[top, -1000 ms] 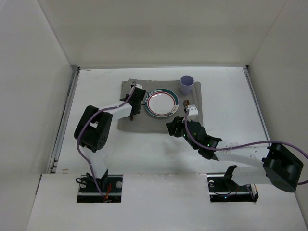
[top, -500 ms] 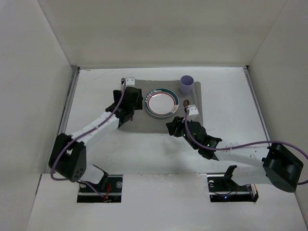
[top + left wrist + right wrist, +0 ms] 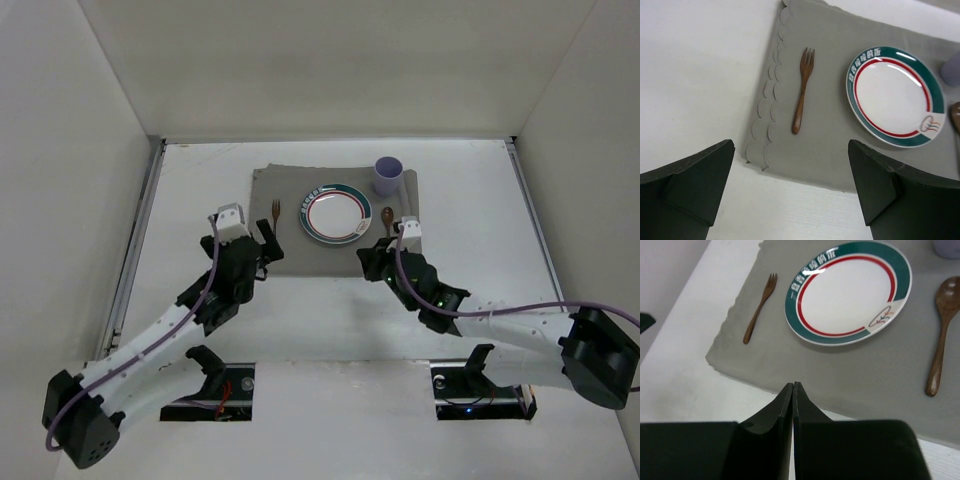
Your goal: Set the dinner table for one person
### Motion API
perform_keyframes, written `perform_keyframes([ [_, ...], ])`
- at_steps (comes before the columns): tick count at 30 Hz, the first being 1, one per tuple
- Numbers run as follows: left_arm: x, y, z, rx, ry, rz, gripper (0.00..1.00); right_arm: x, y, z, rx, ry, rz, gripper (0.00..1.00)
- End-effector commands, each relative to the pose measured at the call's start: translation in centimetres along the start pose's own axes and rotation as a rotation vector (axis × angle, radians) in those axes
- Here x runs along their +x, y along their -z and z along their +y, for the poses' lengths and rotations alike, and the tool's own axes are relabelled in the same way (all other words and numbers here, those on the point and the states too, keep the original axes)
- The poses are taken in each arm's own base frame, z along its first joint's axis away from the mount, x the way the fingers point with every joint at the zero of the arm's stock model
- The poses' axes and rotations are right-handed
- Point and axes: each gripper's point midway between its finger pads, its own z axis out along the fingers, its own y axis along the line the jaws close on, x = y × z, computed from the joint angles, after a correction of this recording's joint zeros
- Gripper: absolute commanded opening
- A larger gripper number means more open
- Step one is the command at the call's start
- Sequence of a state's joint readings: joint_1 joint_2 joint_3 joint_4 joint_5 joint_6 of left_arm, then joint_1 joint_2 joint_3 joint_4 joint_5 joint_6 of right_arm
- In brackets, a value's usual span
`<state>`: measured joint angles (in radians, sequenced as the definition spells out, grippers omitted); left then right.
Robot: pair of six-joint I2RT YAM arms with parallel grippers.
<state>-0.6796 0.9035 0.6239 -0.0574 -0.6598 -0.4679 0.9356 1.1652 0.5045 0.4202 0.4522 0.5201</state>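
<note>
On the white dinner table (image 3: 195, 200) lies a grey mat (image 3: 300, 252). A plate (image 3: 336, 213) with a green and red rim sits in the mat's middle. A wooden fork (image 3: 274, 221) lies to the plate's left, a wooden spoon (image 3: 387, 221) to its right, and a lilac cup (image 3: 388, 176) stands at the far right corner. My left gripper (image 3: 256, 256) hangs open and empty over the mat's near left corner, with the fork (image 3: 802, 90) ahead of it. My right gripper (image 3: 793, 384) is shut on nothing above the mat's near edge, apart from the spoon (image 3: 941, 335).
White panels wall the table on three sides, and metal rails (image 3: 140, 240) run along its left and right edges. Both arms reach in from the near edge, one either side of the mat (image 3: 830, 145).
My left arm has drawn back from the mat's far left toward the near edge and opened, and the fork now lies uncovered on the mat. My right gripper has shut.
</note>
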Motion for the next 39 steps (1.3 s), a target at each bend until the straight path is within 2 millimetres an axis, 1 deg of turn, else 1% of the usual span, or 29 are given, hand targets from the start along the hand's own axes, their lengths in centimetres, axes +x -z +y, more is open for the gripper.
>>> perform_keyframes([
  [1, -0.6, 1.4, 1.3, -0.016, 0.164, -0.081, 1.0, -2.4, 0.2, -0.5, 0.031, -0.019, -0.097, 0.08],
  [3, 0.2, 1.8, 2.3, -0.015, 0.248, -0.095, 1.0, -2.9, 0.1, -1.5, 0.08, 0.018, -0.121, 0.09],
  [5, 0.8, 2.0, 3.8, -0.028, 0.316, -0.12, 1.0, -3.8, 0.5, -2.5, 0.133, 0.026, -0.165, 0.13],
  [8, 2.1, 2.1, 5.6, -0.044, 0.398, -0.139, 1.0, -5.3, 1.6, -4.2, 0.217, 0.016, -0.238, 0.25],
  [12, 3.8, 1.9, 6.4, -0.052, 0.419, -0.12, 1.0, -7.7, 3.2, -6.4, 0.325, -0.029, -0.335, 0.43],
  [14, 4.5, 1.6, 6.8, -0.081, 0.423, -0.111, 1.0, -9.6, 3.4, -7.9, 0.386, -0.045, -0.381, 0.49],
  [17, 5.6, 1.1, 7.0, -0.122, 0.42, -0.076, 1.0, -11.9, 2.6, -10.6, 0.492, -0.039, -0.407, 0.5],
  [20, 6.1, 0.5, 6.5, -0.153, 0.384, -0.019, 1.0, -13.5, 1.3, -12.9, 0.603, -0.008, -0.384, 0.51],
  [22, 6.3, 0.4, 6.3, -0.178, 0.362, 0.023, 1.0, -14.1, 0.6, -13.7, 0.648, 0.002, -0.374, 0.52],
  [23, 6.3, 0.5, 6.3, -0.191, 0.354, 0.039, 1.0, -14.6, 0.3, -14.2, 0.671, 0.001, -0.374, 0.53],
  [25, 6.5, 0.6, 6.5, -0.218, 0.319, 0.064, 1.0, -15.9, 0.1, -14.5, 0.689, -0.003, -0.383, 0.54],
  [28, 6.8, 1.2, 7.0, -0.252, 0.281, 0.114, 1.0, -18.1, 0.5, -14.6, 0.711, 0.003, -0.399, 0.56],
  [29, 6.6, 1.4, 7.2, -0.262, 0.278, 0.118, 1.0, -19.0, 0.9, -15.0, 0.726, 0.006, -0.411, 0.56],
  [31, 5.7, 1.7, 7.6, -0.278, 0.277, 0.107, 1.0, -20.0, 1.9, -15.7, 0.74, -0.001, -0.439, 0.6],
  [33, 5.2, 1.9, 7.7, -0.278, 0.275, 0.101, 1.0, -20.2, 3.1, -16.8, 0.75, 0.001, -0.452, 0.61],
  [36, 5.5, 1.7, 7.8, -0.267, 0.285, 0.082, 1.0, -19.0, 5.8, -19.2, 0.787, -0.032, -0.476, 0.62],
  [38, 5.7, 1.5, 8.1, -0.272, 0.28, 0.075, 1.0, -17.9, 7.3, -20.3, 0.787, -0.083, -0.502, 0.62],
  [39, 5.6, 1.3, 8.4, -0.282, 0.282, 0.074, 1.0, -17.6, 7.8, -20.6, 0.78, -0.102, -0.511, 0.62],
])
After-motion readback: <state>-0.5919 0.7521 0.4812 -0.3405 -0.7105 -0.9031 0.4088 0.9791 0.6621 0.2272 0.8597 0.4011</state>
